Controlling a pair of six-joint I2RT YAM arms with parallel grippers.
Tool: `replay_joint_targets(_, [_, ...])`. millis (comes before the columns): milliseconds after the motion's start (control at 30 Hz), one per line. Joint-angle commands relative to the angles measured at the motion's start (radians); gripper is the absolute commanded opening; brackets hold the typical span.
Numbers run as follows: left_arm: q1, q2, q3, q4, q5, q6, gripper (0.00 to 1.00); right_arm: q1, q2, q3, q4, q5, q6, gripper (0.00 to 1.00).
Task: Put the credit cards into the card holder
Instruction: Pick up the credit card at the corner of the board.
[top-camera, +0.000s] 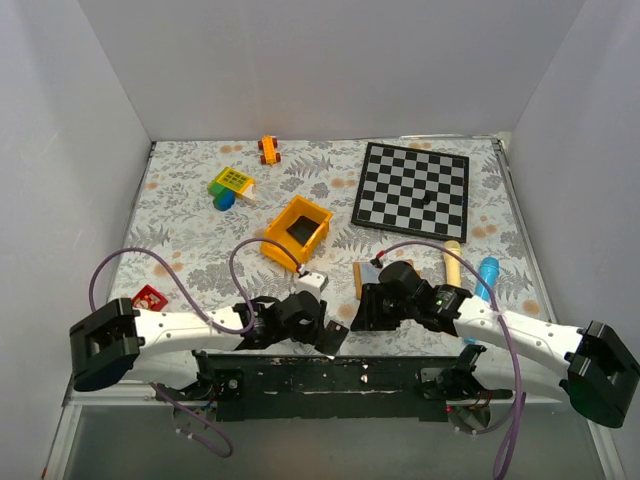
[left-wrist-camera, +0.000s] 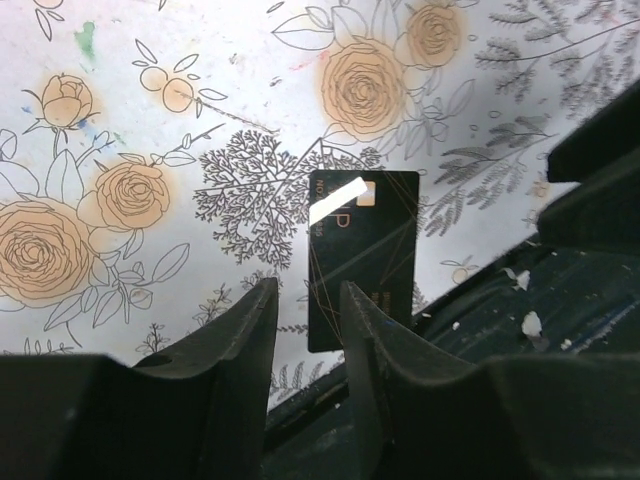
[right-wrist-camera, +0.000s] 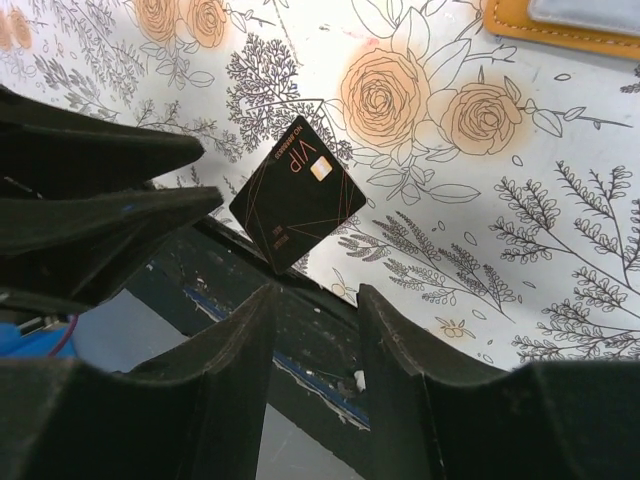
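Observation:
One black credit card (left-wrist-camera: 362, 240) with gold lines lies at the table's near edge, a corner over the black base rail (left-wrist-camera: 560, 300). My left gripper (left-wrist-camera: 306, 290) hovers just short of it, open; the card's near end shows in the gap and behind the right finger (left-wrist-camera: 380, 345). From the right wrist the same card (right-wrist-camera: 298, 195) reads "VIP". My right gripper (right-wrist-camera: 316, 295) stands open and empty above the table, close to the card. The tan card holder (right-wrist-camera: 560, 28) lies open beyond, pale blue-grey inside. From above, card (top-camera: 335, 336), left gripper (top-camera: 322, 322), right gripper (top-camera: 366, 310) and card holder (top-camera: 358, 280) sit close together.
A yellow bin (top-camera: 298, 230) stands mid-table, a chequered board (top-camera: 412, 188) at back right. Small toys (top-camera: 232, 183) and an orange car (top-camera: 268, 150) lie at the back. A wooden stick (top-camera: 452, 262), a blue object (top-camera: 488, 270), a white piece (top-camera: 312, 282) and a red item (top-camera: 150, 297) lie nearby.

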Motion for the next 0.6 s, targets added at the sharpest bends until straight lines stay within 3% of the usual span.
replay_joint_targets(0, [-0.005, 0.091, 0.040, 0.026, -0.051, 0.015, 0.28, 0.027, -0.010, -0.005, 0.006, 0.070, 0.062, 0.46])
replay_joint_targets(67, [-0.005, 0.131, 0.043, 0.045, -0.038, 0.012, 0.22, 0.033, -0.025, -0.012, -0.005, 0.085, 0.080, 0.46])
replay_joint_targets(567, [-0.031, 0.205, -0.019, 0.155, 0.041, -0.011, 0.22, 0.084, -0.139, -0.101, -0.024, 0.099, 0.215, 0.47])
